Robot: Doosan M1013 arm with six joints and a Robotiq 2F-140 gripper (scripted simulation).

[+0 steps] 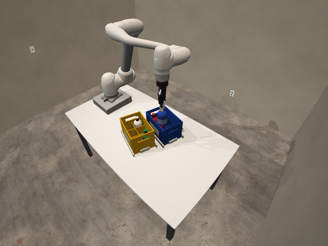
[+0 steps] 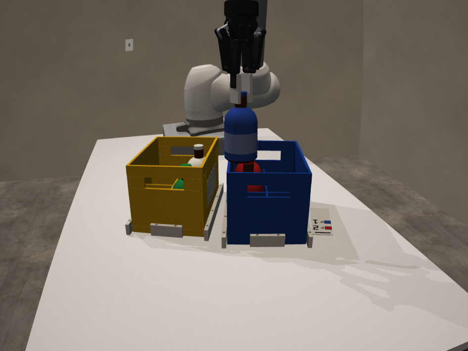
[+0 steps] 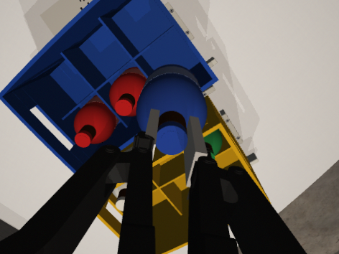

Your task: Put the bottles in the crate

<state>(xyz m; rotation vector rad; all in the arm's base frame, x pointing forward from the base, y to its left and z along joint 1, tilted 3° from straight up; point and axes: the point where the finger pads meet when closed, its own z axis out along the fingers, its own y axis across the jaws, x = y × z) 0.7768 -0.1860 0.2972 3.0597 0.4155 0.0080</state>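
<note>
Bottles of several colors are in this scene, and the blue crate (image 2: 298, 181) serves as the landmark. One blue bottle (image 2: 240, 130) with a pale band around its body hangs upright above the blue crate, over the side of the crate nearest the yellow crate (image 2: 166, 205). Its bottom is at about the level of the crate's rim in the exterior view, and it touches no wall of the crate as far as I can see. The gripper (image 2: 240, 94) holds this bottle by the neck: the jaws are nearly closed, with the two pale fingertips pressed on each side of the neck just under the blue cap.

Inside the blue crate stand two red bottles (image 3: 128, 92), each in its own compartment, in the row next to the yellow crate; the hanging bottle is near them. The other compartments of the blue crate show only their floor in the wrist view.

Just beside the blue crate stands the yellow crate, and it contains a white bottle (image 2: 197, 156) and a green bottle (image 3: 214, 143). On the other side of the blue crate, the pick list (image 2: 322, 226) lies flat on the white table (image 2: 189, 294).
</note>
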